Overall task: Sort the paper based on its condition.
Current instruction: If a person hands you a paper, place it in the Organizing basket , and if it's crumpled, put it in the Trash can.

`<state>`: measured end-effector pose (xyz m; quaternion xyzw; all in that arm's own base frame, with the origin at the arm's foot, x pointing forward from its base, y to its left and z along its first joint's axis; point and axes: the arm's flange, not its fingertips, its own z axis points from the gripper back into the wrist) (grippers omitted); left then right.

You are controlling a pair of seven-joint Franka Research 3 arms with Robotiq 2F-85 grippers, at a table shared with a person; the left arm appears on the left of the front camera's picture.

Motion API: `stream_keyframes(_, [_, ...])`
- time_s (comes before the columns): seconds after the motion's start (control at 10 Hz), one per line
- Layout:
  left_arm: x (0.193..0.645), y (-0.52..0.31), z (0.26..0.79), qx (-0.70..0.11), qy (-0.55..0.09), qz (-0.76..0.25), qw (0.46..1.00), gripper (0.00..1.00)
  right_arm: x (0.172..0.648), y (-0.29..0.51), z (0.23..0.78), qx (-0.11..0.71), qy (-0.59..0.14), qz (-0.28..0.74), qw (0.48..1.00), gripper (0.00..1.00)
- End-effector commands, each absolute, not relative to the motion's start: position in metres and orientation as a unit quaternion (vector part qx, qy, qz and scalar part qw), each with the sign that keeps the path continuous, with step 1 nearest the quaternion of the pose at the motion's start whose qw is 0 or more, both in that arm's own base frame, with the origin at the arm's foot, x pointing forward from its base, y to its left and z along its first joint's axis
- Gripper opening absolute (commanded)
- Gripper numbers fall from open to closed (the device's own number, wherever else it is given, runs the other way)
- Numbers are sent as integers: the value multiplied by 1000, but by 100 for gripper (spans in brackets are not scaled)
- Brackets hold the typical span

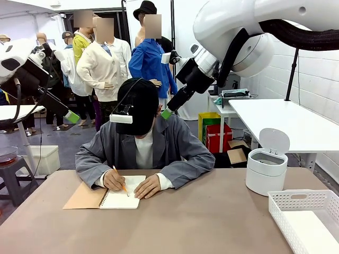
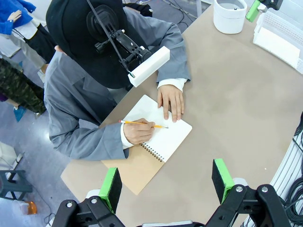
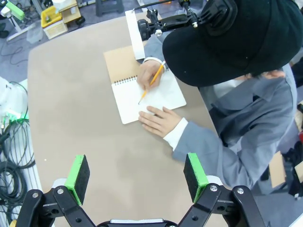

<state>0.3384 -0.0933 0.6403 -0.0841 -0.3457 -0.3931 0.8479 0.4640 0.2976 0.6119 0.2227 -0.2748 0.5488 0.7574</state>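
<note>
Loose white paper lies in the basket at the right. A person at the far side writes with a yellow pencil (image 1: 121, 182) on the white page of a spiral notebook (image 1: 122, 199) (image 2: 163, 135) (image 3: 142, 97) with its tan cover folded back; the other hand rests on the page. My left gripper (image 1: 71, 116) (image 2: 166, 184) hangs high above the table's left side, open and empty. Raised beside the person's head, my right gripper (image 1: 167, 112) (image 3: 136, 176) is also open, with nothing between its green pads.
A white bin (image 1: 266, 169) (image 2: 230, 14) with its lid tipped up stands at the right of the table. A white perforated basket (image 1: 304, 201) (image 2: 284, 28) sits at the front right corner, white paper lying flat inside it. Bare tan tabletop lies in front of the notebook.
</note>
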Motion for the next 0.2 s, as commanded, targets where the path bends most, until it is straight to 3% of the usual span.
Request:
stream_keyframes(0.0, [338, -93, 641, -89, -343, -392, 849, 100, 464, 297, 610, 223, -274, 548, 758, 100])
stream_keyframes(0.1, [338, -93, 641, -89, -343, -392, 849, 100, 464, 297, 610, 223, -274, 548, 758, 100])
